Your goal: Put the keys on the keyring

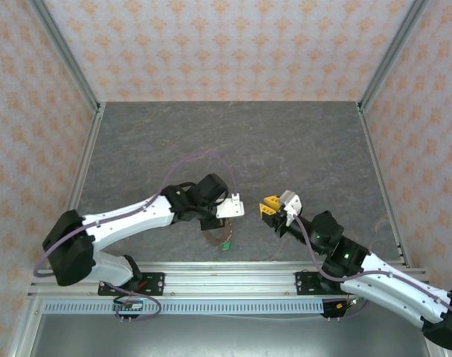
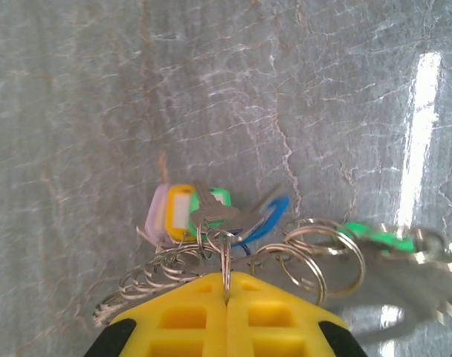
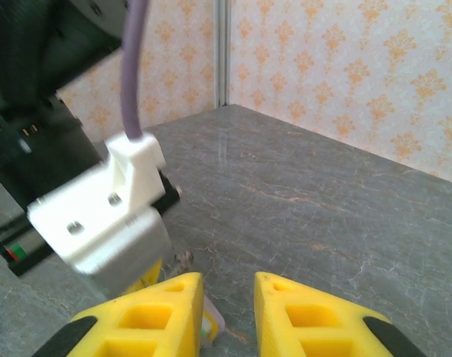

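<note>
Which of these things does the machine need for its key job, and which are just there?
For the job:
keys
keyring, pinched in the left hand
right hand, open and empty

Just there:
table
patterned walls
purple cable

The white-shelled left arm [image 1: 129,217] and right arm [image 1: 389,286] have black joints. A thin purple cable [image 1: 187,159] loops along the left one. Both end in yellow plastic fingers [image 3: 155,320] with rectangular cut-outs and black corners. A white screwed bracket [image 3: 99,216] caps the left wrist.
</note>
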`<state>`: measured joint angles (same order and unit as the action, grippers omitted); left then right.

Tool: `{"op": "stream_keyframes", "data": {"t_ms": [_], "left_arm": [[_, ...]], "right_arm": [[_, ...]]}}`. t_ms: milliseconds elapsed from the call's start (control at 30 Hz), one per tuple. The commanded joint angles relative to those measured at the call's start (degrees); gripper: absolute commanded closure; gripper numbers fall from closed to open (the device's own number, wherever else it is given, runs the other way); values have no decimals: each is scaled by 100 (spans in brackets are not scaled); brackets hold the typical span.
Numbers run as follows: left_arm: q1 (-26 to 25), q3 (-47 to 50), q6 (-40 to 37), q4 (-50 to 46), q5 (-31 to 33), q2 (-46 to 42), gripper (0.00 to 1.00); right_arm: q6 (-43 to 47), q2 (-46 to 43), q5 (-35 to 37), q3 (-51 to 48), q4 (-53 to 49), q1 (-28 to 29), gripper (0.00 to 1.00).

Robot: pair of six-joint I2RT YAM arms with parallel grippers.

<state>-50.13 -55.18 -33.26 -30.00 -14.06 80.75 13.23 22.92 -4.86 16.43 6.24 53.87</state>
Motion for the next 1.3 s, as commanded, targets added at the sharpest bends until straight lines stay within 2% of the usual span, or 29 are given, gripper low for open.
{"op": "stream_keyframes", "data": {"t_ms": [0,200,433,833,967,1267], "left_arm": [[-73,-333,218,463,-225,299,100],[-205,-450,807,945,-353,767,100],[-234,-103,1418,1560,-582,907,100],[-291,105,1726,2038,-763,1122,97],[-309,350,1822,2349,-695,871,92],[-304,1133,1861,2729,-357,-172,87]], "right_arm": [[-145,-196,265,-77,-259,25,76],[-255,-278,354,-87,-463,24,76],[-430,-272,485,-164,-505,25,76],[-809,-283,607,-217,-567,26,76],[-857,-288,664,-179,-641,25,76],[-899,-297,911,-139,-620,27,75]]}}
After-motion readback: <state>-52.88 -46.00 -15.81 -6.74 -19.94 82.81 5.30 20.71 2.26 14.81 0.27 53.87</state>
